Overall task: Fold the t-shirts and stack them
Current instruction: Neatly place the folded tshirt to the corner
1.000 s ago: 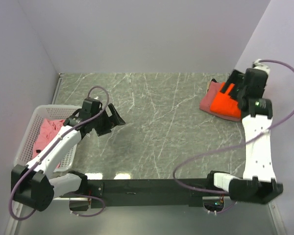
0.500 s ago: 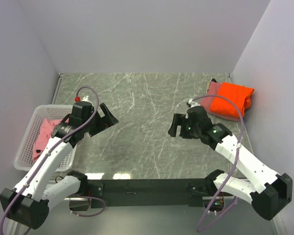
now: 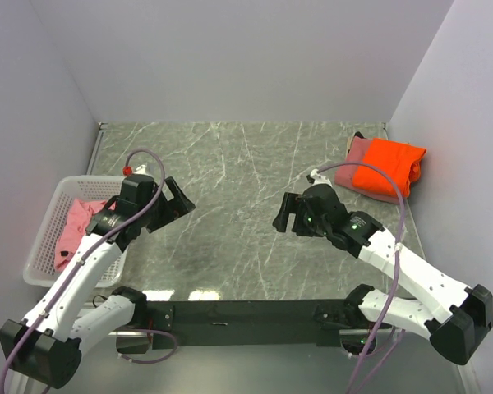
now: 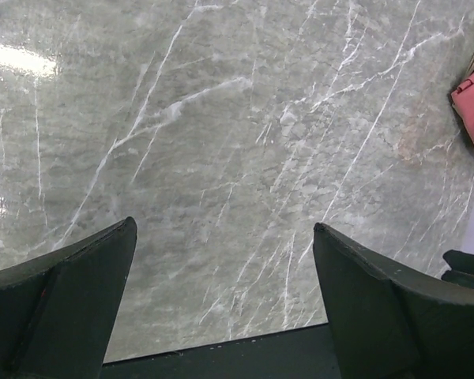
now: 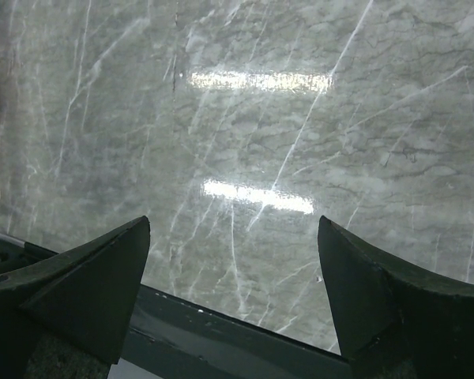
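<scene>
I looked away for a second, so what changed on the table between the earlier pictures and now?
The right gripper swung from above the shirts in the far right corner to the middle of the table, open and empty. The left gripper barely shifted, also open. The orange t-shirt stayed on the salmon-pink t-shirt, and the light pink t-shirt stayed in the basket.

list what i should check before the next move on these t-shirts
1. left gripper open and empty: ok
2. right gripper open and empty: ok
3. orange t-shirt folded and lying on the salmon-pink t-shirt: ok
4. lighter pink t-shirt folded and stacked: not ok, it lies crumpled in the basket
5. bare table between the arms for folding: ok
</scene>
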`<act>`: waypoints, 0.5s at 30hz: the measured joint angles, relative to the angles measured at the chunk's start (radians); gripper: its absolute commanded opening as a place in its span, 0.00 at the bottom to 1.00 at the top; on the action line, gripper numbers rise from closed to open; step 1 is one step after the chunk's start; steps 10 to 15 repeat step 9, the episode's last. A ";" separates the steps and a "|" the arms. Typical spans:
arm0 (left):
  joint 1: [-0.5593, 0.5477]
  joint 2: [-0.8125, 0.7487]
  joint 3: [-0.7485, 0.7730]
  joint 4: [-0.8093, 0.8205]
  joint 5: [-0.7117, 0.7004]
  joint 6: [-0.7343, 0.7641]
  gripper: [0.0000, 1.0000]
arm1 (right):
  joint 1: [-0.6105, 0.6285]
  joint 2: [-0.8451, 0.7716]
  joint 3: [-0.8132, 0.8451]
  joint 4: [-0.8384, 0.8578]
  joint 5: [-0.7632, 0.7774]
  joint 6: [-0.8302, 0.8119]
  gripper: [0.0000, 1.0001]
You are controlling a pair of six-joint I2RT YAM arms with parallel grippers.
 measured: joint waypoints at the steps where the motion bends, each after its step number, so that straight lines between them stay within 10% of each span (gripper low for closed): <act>1: 0.000 -0.001 -0.003 0.001 0.000 0.000 0.99 | 0.006 0.000 0.000 0.000 0.007 0.006 0.93; 15: 0.000 -0.016 -0.013 0.001 -0.007 0.000 0.99 | 0.020 -0.026 -0.005 0.000 0.047 0.023 0.93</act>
